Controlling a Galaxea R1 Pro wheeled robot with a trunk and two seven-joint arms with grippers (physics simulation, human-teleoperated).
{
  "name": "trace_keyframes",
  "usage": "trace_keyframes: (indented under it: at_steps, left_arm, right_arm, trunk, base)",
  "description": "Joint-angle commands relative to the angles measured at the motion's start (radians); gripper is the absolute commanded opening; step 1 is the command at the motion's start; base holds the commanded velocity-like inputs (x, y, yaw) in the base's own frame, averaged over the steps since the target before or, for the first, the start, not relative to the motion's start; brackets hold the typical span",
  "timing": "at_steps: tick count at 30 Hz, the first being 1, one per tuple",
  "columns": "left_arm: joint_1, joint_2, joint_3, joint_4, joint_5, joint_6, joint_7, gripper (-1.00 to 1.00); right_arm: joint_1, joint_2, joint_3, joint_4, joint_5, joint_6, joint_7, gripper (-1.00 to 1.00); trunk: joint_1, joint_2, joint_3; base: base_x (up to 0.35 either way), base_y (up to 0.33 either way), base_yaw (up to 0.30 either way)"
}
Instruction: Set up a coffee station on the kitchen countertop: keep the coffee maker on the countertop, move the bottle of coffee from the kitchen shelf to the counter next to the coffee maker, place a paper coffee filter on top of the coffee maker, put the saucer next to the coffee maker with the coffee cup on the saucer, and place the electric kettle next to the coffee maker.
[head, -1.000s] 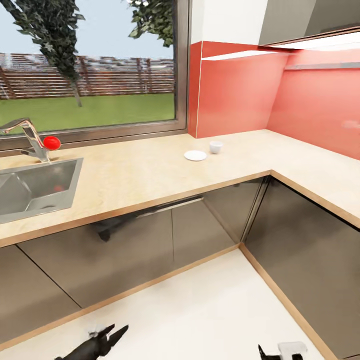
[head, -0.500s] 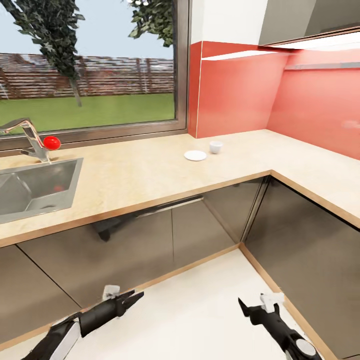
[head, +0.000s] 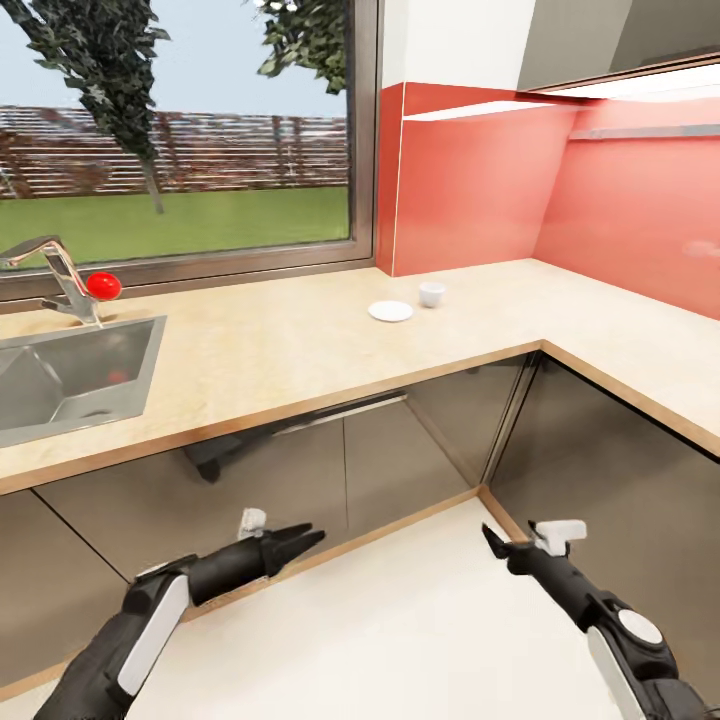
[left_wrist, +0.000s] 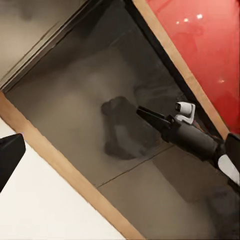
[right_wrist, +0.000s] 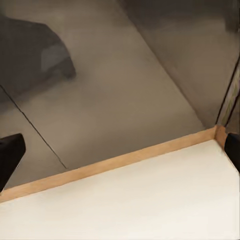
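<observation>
Kitchen countertop (head: 300, 350): L-shaped, light wood-grain, over grey cabinet fronts (head: 300, 480).
Saucer (head: 390, 311): on the counter near the red backsplash (head: 480, 190).
Coffee cup (head: 432, 293): just beside the saucer, apart from it.
Sink (head: 60, 380): far left, with faucet (head: 60, 275).
Left gripper (head: 300, 541): low before the cabinets, fingers wide open, empty.
Right gripper (head: 492, 540): low over the white floor (head: 400, 620); fingers wide open.

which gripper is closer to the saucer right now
Roughly level; the left by a hair. The saucer lies on the countertop, far above both. The left gripper hangs low at its left, the right gripper low at its right, both before the grey cabinet fronts.
</observation>
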Motion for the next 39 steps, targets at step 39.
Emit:
trace_keyframes:
  at_steps: [39]
  left_arm:
    - [-0.55,-0.303,0.461,0.007,0.079,0.445,0.57,1.0]
  right_arm:
    - [-1.047,0.213,-0.314,0.332,-0.151,0.779,-0.044,1.0]
  trunk:
    - [0.0,0.0,-0.001]
  base:
    - [0.011,-0.009,0.0]
